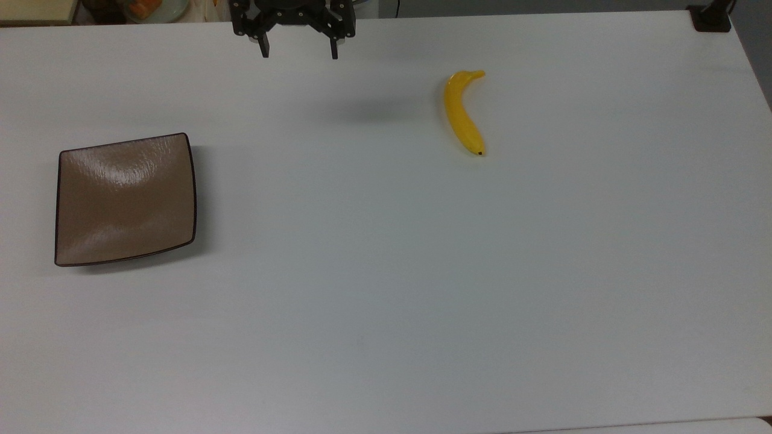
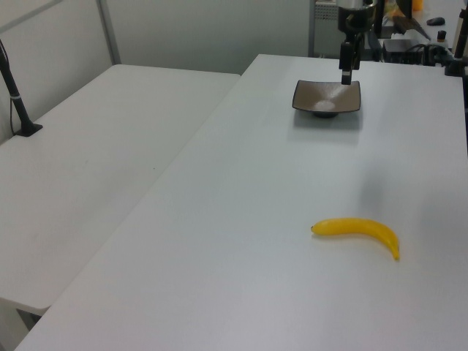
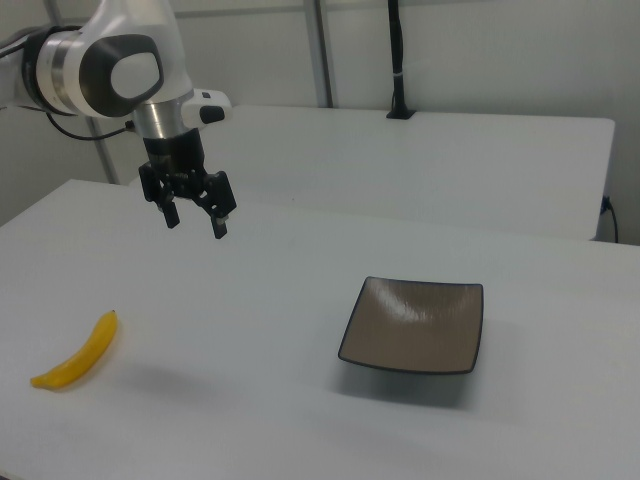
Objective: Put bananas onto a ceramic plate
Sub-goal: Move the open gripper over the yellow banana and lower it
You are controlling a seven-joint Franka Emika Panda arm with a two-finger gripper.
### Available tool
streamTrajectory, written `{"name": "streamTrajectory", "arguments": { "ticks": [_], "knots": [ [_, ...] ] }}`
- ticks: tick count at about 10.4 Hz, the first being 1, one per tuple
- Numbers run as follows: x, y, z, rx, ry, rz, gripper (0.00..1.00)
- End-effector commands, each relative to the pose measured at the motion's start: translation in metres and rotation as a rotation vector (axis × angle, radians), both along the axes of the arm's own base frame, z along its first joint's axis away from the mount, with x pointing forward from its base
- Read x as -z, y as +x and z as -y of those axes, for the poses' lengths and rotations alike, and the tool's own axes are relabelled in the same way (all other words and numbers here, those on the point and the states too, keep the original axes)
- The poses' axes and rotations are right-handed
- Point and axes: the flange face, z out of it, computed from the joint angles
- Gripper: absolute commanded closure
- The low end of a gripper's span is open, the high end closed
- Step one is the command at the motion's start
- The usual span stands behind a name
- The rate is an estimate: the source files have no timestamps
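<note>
A yellow banana (image 1: 463, 113) lies flat on the white table (image 1: 386, 271), right of centre in the top view; it also shows as the banana (image 2: 358, 229) and the banana (image 3: 78, 354). The square brown ceramic plate (image 1: 125, 199) sits bare at the top view's left, seen again as the plate (image 2: 327, 97) and the plate (image 3: 414, 324). My gripper (image 1: 298, 53) hangs open high above the table near its far edge, between plate and banana, holding nothing. The right view shows the gripper (image 3: 196, 220) well above the surface.
A second white table (image 2: 95, 175) adjoins on the left view's left, with a black post (image 2: 16, 95) on it. A black clamp base (image 1: 710, 18) sits at the top view's top right corner. Cluttered desks (image 2: 409, 36) stand behind the plate.
</note>
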Motion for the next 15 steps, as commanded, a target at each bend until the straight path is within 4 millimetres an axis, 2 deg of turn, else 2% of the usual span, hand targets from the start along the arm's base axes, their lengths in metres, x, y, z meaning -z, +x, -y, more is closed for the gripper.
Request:
{"name": "streamTrajectory", "arguments": {
  "ticks": [1, 3, 5, 6, 9, 11, 12, 15],
  "knots": [
    [0.014, -0.012, -0.013, -0.003, -0.002, -0.015, 0.0],
    [0.033, -0.016, -0.024, 0.008, -0.002, -0.035, 0.0],
    [0.059, -0.028, -0.058, 0.0, -0.014, -0.087, 0.0],
    [0.071, -0.034, -0.069, -0.013, -0.013, -0.114, 0.0],
    [0.093, -0.049, -0.12, -0.082, 0.03, -0.128, 0.0],
    [0.112, -0.042, -0.143, -0.116, 0.044, -0.094, 0.0],
    [0.119, -0.041, -0.148, -0.123, 0.045, -0.101, 0.0],
    [0.137, -0.048, -0.178, -0.18, 0.042, -0.133, 0.0]
  ]
}}
